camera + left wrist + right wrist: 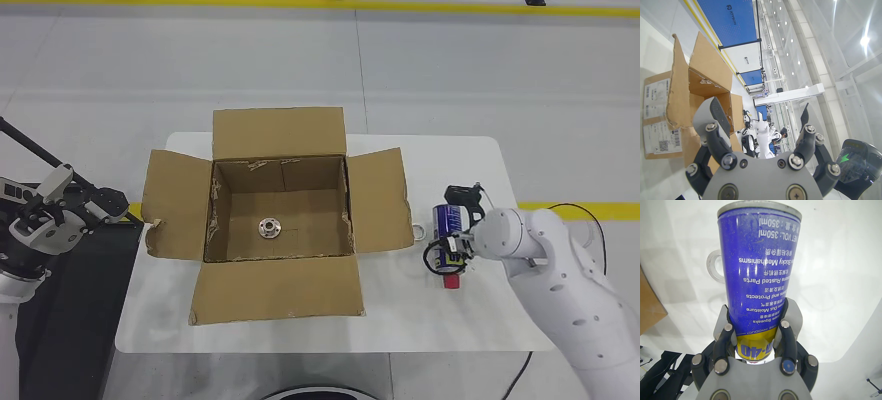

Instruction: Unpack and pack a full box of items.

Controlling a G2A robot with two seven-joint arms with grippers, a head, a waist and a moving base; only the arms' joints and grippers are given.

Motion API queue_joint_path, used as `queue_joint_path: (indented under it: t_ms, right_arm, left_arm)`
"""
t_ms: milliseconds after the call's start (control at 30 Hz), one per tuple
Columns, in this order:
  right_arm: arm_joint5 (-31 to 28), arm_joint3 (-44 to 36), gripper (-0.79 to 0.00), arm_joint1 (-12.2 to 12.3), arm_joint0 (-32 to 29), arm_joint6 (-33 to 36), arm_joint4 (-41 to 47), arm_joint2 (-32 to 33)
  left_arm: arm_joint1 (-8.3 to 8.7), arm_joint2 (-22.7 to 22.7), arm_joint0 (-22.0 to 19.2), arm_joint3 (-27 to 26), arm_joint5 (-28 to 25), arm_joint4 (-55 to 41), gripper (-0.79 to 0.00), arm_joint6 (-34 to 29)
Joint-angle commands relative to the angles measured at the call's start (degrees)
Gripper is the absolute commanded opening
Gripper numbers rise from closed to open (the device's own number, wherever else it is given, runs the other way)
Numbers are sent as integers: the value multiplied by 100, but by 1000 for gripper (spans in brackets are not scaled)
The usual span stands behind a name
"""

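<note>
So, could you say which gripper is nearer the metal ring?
Right. The right gripper, holding the spray can, is beside the ring; the left gripper is beyond the cardboard box.

Your right arm wears smooth, rounded white shells, and a thin black cable loops at its wrist. Your left claw has light grey fingers faced with ribbed black pads. Its black links are pinned by silver round-head screws to a grey plate. Your right claw is built the same, with one blue-capped screw.
</note>
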Motion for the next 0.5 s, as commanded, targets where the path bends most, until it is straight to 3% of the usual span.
queue_joint_path:
  t_ms: [0, 467]
  right_arm:
    - [2, 27, -696, -9, 23, -2, 16, -28]
    - [51, 199, -613, -59, 109, -51, 135, -211]
  left_arm:
    - [0, 0, 0, 0, 0, 0, 0, 0]
    - [0, 0, 0, 0, 0, 0, 0, 0]
